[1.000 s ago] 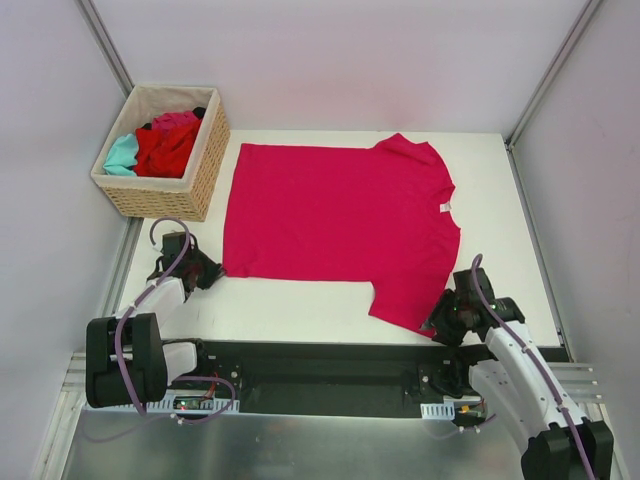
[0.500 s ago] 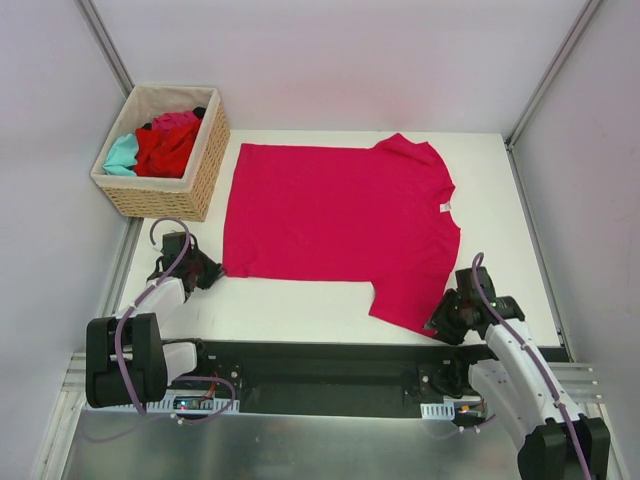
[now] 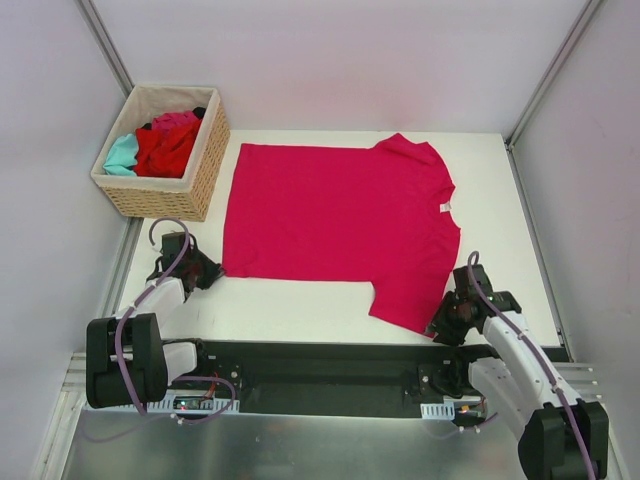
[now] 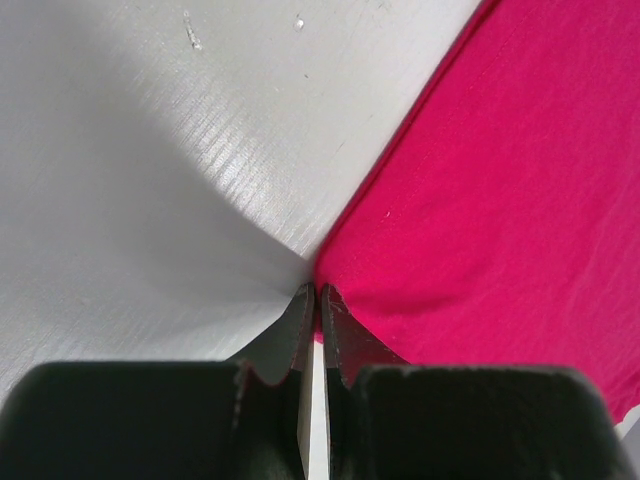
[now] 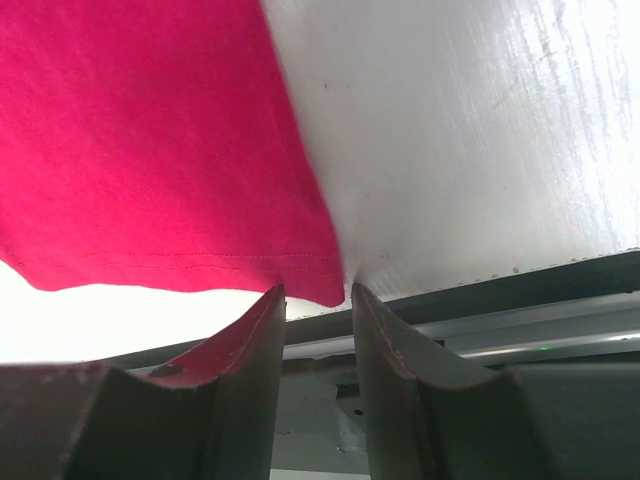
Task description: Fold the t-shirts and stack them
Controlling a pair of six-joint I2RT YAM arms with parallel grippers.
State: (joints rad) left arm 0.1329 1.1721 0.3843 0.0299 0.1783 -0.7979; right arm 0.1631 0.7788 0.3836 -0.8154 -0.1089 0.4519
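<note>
A magenta-pink t-shirt (image 3: 340, 220) lies flat and spread out on the white table (image 3: 300, 300). My left gripper (image 3: 207, 270) is at the shirt's near left hem corner. In the left wrist view my left gripper (image 4: 318, 292) has its jaws closed on the very corner of the shirt (image 4: 500, 200). My right gripper (image 3: 445, 322) is at the near sleeve corner. In the right wrist view my right gripper (image 5: 315, 292) has its jaws a little apart, with the tip of the sleeve (image 5: 150, 130) between them. Red (image 3: 165, 148), teal (image 3: 122, 153) and pink (image 3: 175, 120) shirts lie crumpled in the basket.
The tan wicker basket (image 3: 205, 165) stands at the far left, off the table's corner. The black base rail (image 3: 320, 370) runs along the near edge just behind both grippers. White walls enclose the table on three sides.
My right arm has shifted slightly toward the near edge at the sleeve corner. The left arm and the shirt have not visibly moved.
</note>
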